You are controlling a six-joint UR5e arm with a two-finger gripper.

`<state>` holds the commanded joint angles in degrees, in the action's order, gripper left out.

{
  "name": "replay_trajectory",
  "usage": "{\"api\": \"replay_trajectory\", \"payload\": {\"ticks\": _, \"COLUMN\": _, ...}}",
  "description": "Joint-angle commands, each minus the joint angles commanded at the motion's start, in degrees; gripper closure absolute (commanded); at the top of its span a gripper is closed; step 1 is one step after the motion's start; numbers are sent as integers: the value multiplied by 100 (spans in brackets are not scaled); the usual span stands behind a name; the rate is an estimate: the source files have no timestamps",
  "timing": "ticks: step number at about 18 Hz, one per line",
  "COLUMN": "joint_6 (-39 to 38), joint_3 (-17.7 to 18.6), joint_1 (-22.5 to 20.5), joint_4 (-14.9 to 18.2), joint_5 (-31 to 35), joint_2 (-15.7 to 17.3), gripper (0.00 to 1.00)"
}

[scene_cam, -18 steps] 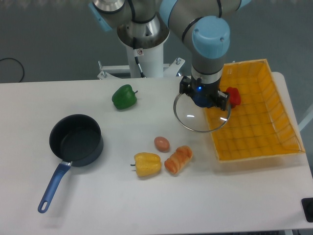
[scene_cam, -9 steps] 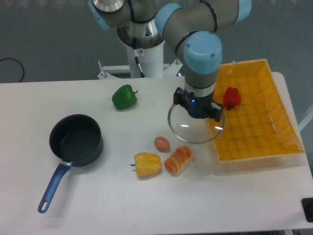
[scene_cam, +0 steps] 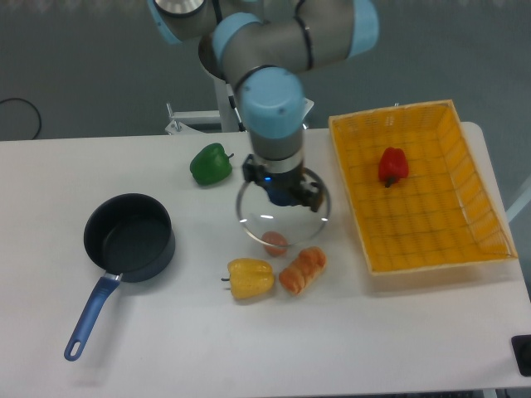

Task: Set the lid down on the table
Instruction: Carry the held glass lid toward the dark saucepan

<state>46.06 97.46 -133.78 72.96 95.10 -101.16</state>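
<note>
The round clear glass lid [scene_cam: 259, 225] with its thin metal rim hangs above the white table [scene_cam: 166, 340], just over the small pink egg-shaped item [scene_cam: 275, 243]. My gripper [scene_cam: 283, 191] points down at the lid's centre and is shut on its knob, which shows blue between the fingers. The lid sits between the green pepper and the orange tray.
A dark blue pot [scene_cam: 129, 237] with a blue handle stands at the left. A green pepper [scene_cam: 211, 164] lies behind the lid; a yellow pepper [scene_cam: 250, 279] and an orange vegetable [scene_cam: 303, 269] lie in front. The orange mesh tray [scene_cam: 473, 240] at the right holds a red pepper [scene_cam: 392, 165].
The arm has carried the lid leftward, from over the tray's left edge to above the table near the pink item.
</note>
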Motion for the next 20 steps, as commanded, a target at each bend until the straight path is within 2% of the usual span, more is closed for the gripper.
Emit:
{"api": "replay_trajectory", "payload": {"ticks": 2, "joint_6": -44, "joint_3": 220, "joint_1": 97, "joint_4": -168, "joint_5": 0, "joint_2": 88, "gripper": 59}}
{"api": "replay_trajectory", "payload": {"ticks": 10, "joint_6": -53, "joint_3": 756, "joint_1": 396, "joint_4": -405, "joint_5": 114, "joint_2": 185, "gripper": 59}}
{"api": "replay_trajectory", "payload": {"ticks": 14, "joint_6": -79, "joint_3": 1046, "joint_1": 502, "joint_4": -792, "joint_5": 141, "joint_2": 159, "gripper": 59}}
{"api": "replay_trajectory", "payload": {"ticks": 20, "joint_6": -97, "joint_3": 1275, "joint_1": 511, "joint_4": -898, "joint_5": 141, "joint_2": 194, "gripper": 59}}
